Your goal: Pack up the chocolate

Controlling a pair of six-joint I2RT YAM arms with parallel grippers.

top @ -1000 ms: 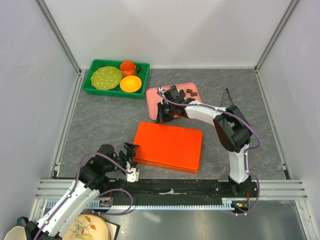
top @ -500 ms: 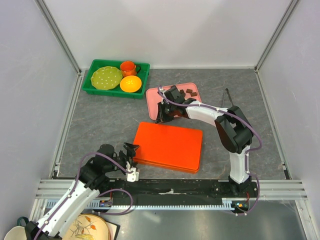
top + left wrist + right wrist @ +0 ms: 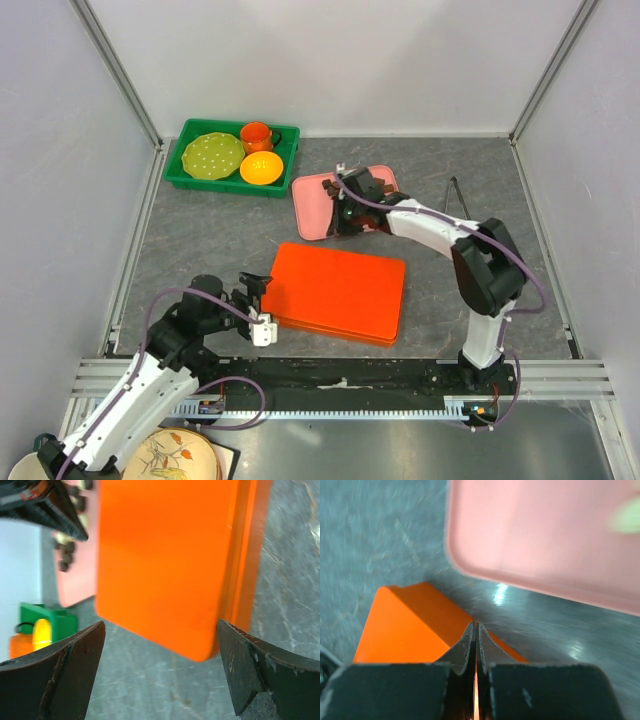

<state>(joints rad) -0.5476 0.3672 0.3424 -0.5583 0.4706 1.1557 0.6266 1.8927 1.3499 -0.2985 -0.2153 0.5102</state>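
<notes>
1. A flat rectangular orange plastic box [image 3: 335,293] lies with its lid on.
2. Small dark brown chocolate pieces [image 3: 65,556] sit on a pink rectangular tray [image 3: 315,205] just beyond the box's far edge.
3. The right gripper [image 3: 476,632] hangs over that tray, fingers pressed together, nothing between them.
4. The left gripper [image 3: 160,630] is spread wide and empty at the box's near-left corner.

From above, my right gripper [image 3: 346,214] hides most of the tray [image 3: 310,208], so I can't count the chocolate [image 3: 64,555]. My left wrist shows only a few dark specks. My right wrist view is smeared, and I can't name the pale blob [image 3: 625,519] at its edge.
</notes>
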